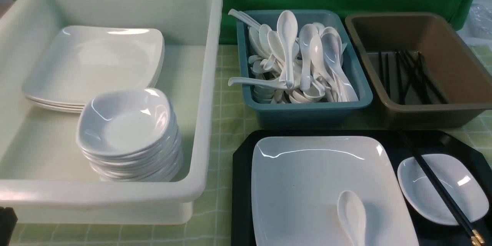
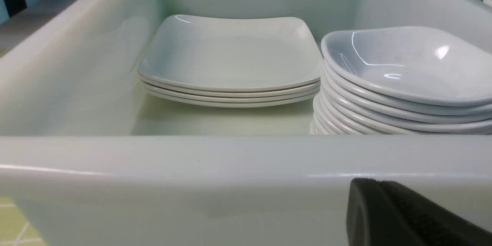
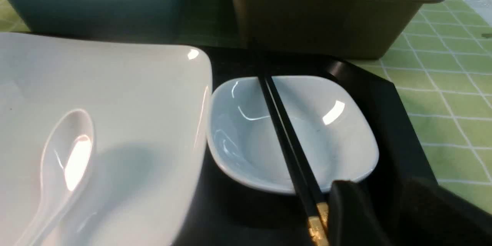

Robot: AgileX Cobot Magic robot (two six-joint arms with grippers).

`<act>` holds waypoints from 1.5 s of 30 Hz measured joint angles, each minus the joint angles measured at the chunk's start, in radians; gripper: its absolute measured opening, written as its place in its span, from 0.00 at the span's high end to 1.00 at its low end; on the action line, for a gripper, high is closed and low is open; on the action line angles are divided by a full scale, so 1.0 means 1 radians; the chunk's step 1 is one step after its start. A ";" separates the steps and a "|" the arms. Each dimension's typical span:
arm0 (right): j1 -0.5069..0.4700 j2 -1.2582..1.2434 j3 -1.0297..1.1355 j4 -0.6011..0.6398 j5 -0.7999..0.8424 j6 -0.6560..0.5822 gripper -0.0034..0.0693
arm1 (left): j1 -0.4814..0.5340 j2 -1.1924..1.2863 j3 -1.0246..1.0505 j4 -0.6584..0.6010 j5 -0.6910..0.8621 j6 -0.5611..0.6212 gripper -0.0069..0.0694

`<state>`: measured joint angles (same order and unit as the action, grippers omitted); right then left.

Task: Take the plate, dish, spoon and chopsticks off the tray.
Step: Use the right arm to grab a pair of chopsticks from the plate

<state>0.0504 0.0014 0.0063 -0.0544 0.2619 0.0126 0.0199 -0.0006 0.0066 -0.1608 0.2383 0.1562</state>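
The black tray (image 1: 242,184) lies at the front right. On it sits the large white plate (image 1: 307,184), with the white spoon (image 1: 351,215) lying in its near part. The small white dish (image 1: 465,196) stands right of the plate. The black chopsticks (image 1: 439,186) lie across the dish, gold bands towards me. In the right wrist view my right gripper (image 3: 380,184) is open and empty just in front of the dish (image 3: 338,138), beside the gold end of the chopsticks (image 3: 284,134). One finger of my left gripper (image 2: 384,207) shows, low outside the white tub's near wall.
The white tub (image 1: 207,84) at left holds stacked plates (image 1: 92,61) and a stack of small dishes (image 1: 130,130). A teal bin (image 1: 307,113) full of spoons and a brown bin (image 1: 423,117) with chopsticks stand behind the tray. Green checked cloth covers the table.
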 joint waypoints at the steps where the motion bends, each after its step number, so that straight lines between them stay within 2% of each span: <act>1: 0.000 0.000 0.000 0.000 0.000 0.000 0.63 | 0.000 0.000 0.000 0.000 0.000 0.000 0.88; 18: 0.000 0.000 0.000 0.000 0.000 0.000 0.63 | 0.000 0.000 0.000 -0.012 -0.014 -0.003 0.88; 20: 0.000 0.000 0.000 0.000 0.000 0.000 0.63 | 0.000 0.000 0.000 -0.097 -0.048 -0.040 0.88; 21: 0.000 0.000 0.000 0.000 0.000 0.000 0.63 | 0.000 0.000 0.000 -0.212 -0.077 -0.088 0.88; 23: 0.000 0.000 0.000 0.000 0.000 0.000 0.63 | 0.000 0.000 0.000 -0.326 -0.104 -0.125 0.88; 24: 0.000 0.000 0.000 0.000 0.000 0.000 0.63 | 0.000 0.000 0.000 -0.455 -0.145 -0.156 0.88; 25: 0.000 0.000 0.000 0.000 0.000 0.000 0.63 | 0.000 0.000 0.000 -0.503 -0.166 -0.162 0.88; 27: 0.000 0.000 0.000 0.000 0.000 0.000 0.63 | 0.000 0.000 0.000 -0.584 -0.225 -0.192 0.88; 31: 0.000 0.000 0.000 0.000 0.000 0.000 0.63 | 0.000 -0.001 -0.025 -0.615 -0.238 -0.247 0.88; 37: 0.000 0.000 0.000 0.000 0.000 0.000 0.63 | 0.000 0.129 -0.282 -0.493 -0.012 -0.064 0.88; 40: 0.000 0.000 0.000 0.000 0.000 0.000 0.63 | -0.006 0.294 -0.410 -0.469 0.113 0.086 0.88; 42: 0.000 0.000 0.000 0.000 0.000 0.000 0.63 | -0.039 0.399 -0.477 -0.462 0.167 0.171 0.88; 45: 0.000 0.000 0.000 0.000 0.000 0.000 0.63 | -0.113 0.533 -0.548 -0.458 0.207 0.226 0.88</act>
<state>0.0504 0.0014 0.0063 -0.0544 0.2617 0.0126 -0.0928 0.5323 -0.5410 -0.6192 0.4449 0.3827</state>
